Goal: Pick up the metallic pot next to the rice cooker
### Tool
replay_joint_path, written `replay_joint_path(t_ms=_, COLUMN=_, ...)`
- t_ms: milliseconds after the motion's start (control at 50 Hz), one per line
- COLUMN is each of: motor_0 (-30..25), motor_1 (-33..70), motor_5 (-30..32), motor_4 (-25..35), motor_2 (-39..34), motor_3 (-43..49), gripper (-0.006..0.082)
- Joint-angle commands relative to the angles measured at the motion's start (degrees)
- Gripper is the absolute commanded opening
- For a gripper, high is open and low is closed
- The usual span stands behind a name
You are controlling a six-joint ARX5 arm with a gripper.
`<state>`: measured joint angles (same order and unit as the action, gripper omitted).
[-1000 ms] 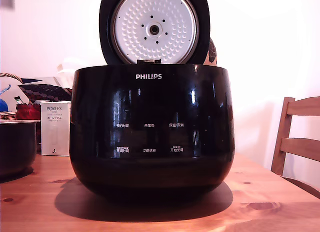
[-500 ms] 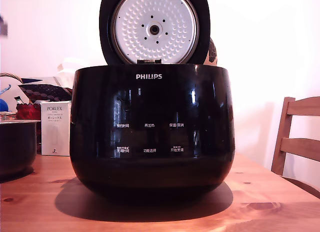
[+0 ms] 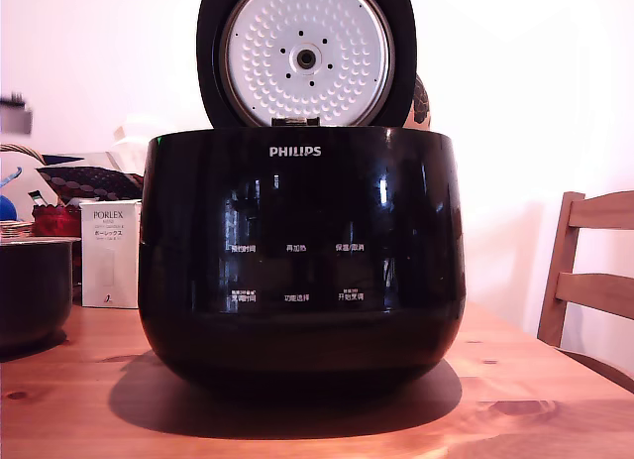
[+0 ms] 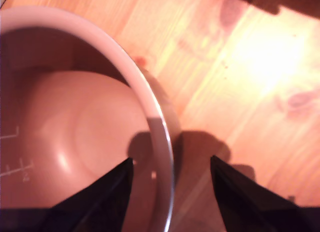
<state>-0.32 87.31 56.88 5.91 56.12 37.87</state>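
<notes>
Compared with a moment ago, you are seeing almost nothing changing: only a blurry grey shape, perhaps the arm, is appearing at the exterior view's left edge. The gripper (image 4: 170, 164) is standing wide open, its fingers (image 4: 107, 197) straddling the rim of the metallic pot (image 4: 75, 127), gripping nothing. The pot is sitting on the wooden table (image 3: 515, 380), left of the rice cooker (image 3: 302, 261) in the exterior view, before a white wall (image 3: 515, 92).

You have the rice cooker (image 3: 301, 256) centred on the wooden table (image 3: 89, 390), lid raised; metallic pot (image 3: 32, 290) at the exterior view's left edge.
</notes>
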Motion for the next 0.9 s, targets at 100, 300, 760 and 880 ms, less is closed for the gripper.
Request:
replay_joint_path(t_ms=100, motor_0=0.31, motor_1=0.87, motor_5=0.57, motor_4=0.31, motor_2=-0.57, motor_3=-0.83, gripper=0.0316)
replay_joint_path(t_ms=300, motor_0=0.31, motor_1=0.87, motor_5=0.57, motor_4=0.31, motor_2=-0.57, motor_3=-0.83, gripper=0.0172)
replay_joint_path(t_ms=760, motor_0=-0.24, motor_1=0.11, motor_5=0.61, motor_4=-3.48, motor_2=-0.13, motor_3=0.87, gripper=-0.0024)
replay_joint_path(t_ms=880, motor_0=-0.52, motor_1=-1.57, motor_5=0.59, motor_4=-4.11, motor_2=1.36, motor_3=3.61, gripper=-0.0024)
